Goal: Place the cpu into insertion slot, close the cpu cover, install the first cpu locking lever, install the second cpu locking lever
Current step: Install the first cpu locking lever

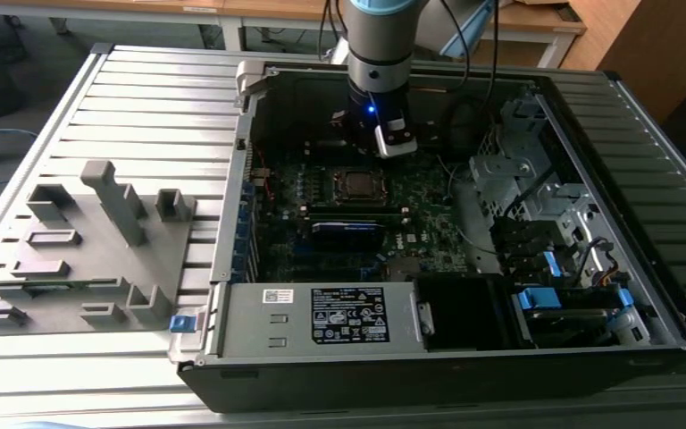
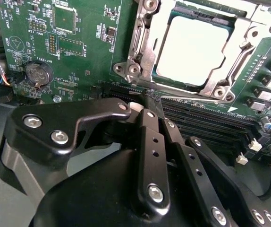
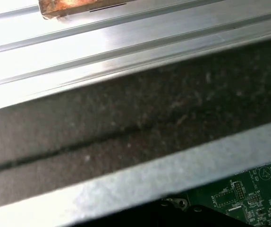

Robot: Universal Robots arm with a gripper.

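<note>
A ribbed aluminium table (image 1: 153,98) fills the foreground — wooden desks (image 1: 271,11) and grey floor (image 1: 57,40) lie beyond it.

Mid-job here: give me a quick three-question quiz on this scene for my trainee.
1. True or false: the cpu is on the motherboard.
2. The cover is: A) raised upright, B) lying flat around the cpu, C) off the board.
3. In the exterior view, on which side of the case does the grey rack stand?

Key: 1 true; 2 B; 3 the exterior view's left.
</note>
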